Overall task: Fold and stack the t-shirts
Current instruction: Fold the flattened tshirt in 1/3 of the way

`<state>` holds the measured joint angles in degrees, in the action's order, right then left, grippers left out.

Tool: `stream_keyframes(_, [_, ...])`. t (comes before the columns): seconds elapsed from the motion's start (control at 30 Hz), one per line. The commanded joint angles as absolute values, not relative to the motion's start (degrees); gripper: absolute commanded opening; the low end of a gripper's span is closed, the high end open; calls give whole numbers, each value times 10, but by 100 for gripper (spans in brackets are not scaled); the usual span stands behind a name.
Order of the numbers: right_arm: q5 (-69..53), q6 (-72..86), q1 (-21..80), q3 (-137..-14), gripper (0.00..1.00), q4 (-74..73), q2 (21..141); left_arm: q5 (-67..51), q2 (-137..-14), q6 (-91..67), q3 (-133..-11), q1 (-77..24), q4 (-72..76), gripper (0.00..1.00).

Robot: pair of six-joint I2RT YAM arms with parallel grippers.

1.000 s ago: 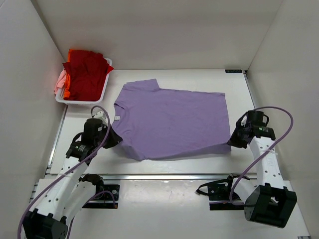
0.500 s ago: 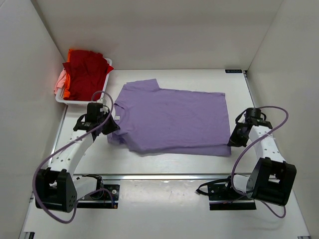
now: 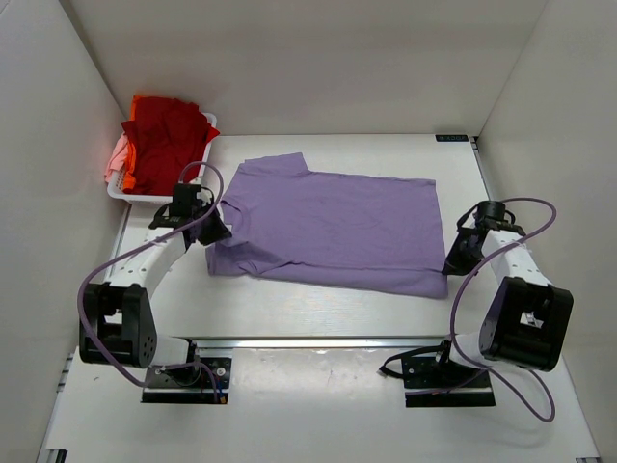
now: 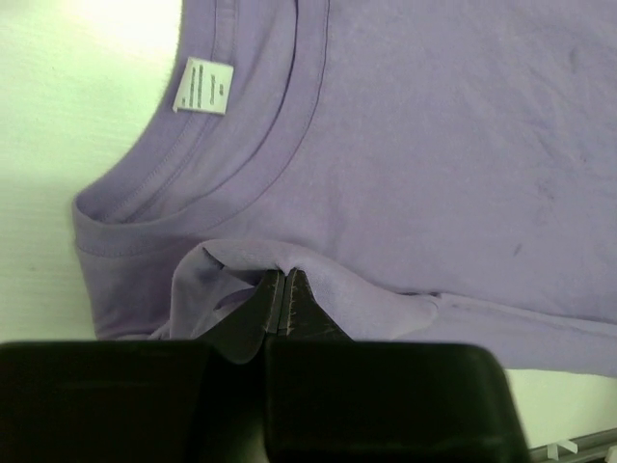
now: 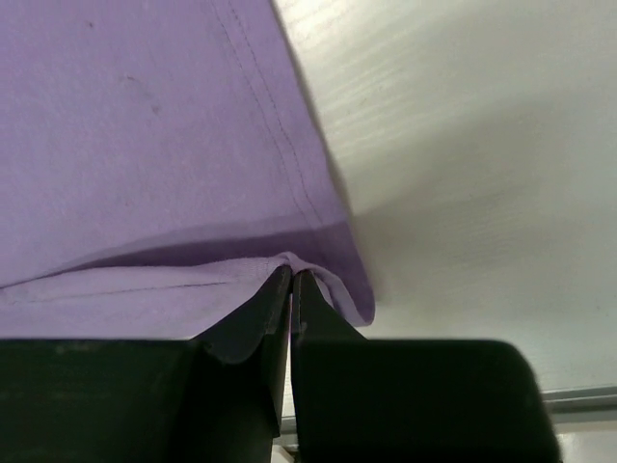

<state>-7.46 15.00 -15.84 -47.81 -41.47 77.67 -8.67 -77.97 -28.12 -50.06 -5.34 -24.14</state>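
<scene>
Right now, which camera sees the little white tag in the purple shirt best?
Left wrist view: the white tag sits big and clear inside the collar of the purple shirt. Top view: too small to see. Right wrist: only hem.

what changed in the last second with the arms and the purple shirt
Both arms carried the near edge of the lavender t-shirt away from their bases, starting a fold. The left end effector travelled further than the right end effector. Nothing was taken hold of or let go: both stay shut on the cloth. The shirt's far edge, the basket and the red t-shirt in it did not move.
</scene>
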Motion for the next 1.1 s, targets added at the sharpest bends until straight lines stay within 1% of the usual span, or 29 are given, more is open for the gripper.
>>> stream_keyframes(0.0, [-58, 143, -159, -509, 0, -385, 790, -80, -783, -265, -534, -45, -223, 0])
stream_keyframes(0.43, [-61, 137, -156, -535, 0, -359, 831, -72, -792, -270, -515, -33, -210, 0])
stream_keyframes(0.73, [-64, 127, -145, -569, 0, -346, 876, -46, -809, -275, -514, -31, -213, 0])
stream_keyframes(0.77, [-67, 124, -144, -570, 0, -343, 880, -41, -809, -276, -510, -26, -211, 1])
stream_keyframes(0.8, [-68, 119, -141, -574, 8, -338, 885, -45, -811, -279, -507, -25, -204, 6])
stream_keyframes(0.83, [-63, 120, -140, -586, 14, -338, 889, -53, -813, -285, -500, -21, -200, 23])
stream_keyframes(0.87, [-62, 119, -137, -587, 24, -332, 890, -52, -810, -289, -500, -18, -191, 31])
stream_keyframes(0.9, [-56, 118, -134, -593, 31, -328, 890, -54, -813, -294, -497, -18, -186, 33])
stream_keyframes(0.97, [-44, 115, -130, -606, 43, -322, 885, -60, -817, -294, -508, -24, -185, 37])
stream_keyframes(1.0, [-41, 113, -124, -608, 44, -320, 884, -58, -819, -293, -512, -30, -191, 39])
stream_keyframes(1.07, [-49, 109, -114, -613, 42, -306, 884, -62, -824, -289, -524, -40, -197, 38])
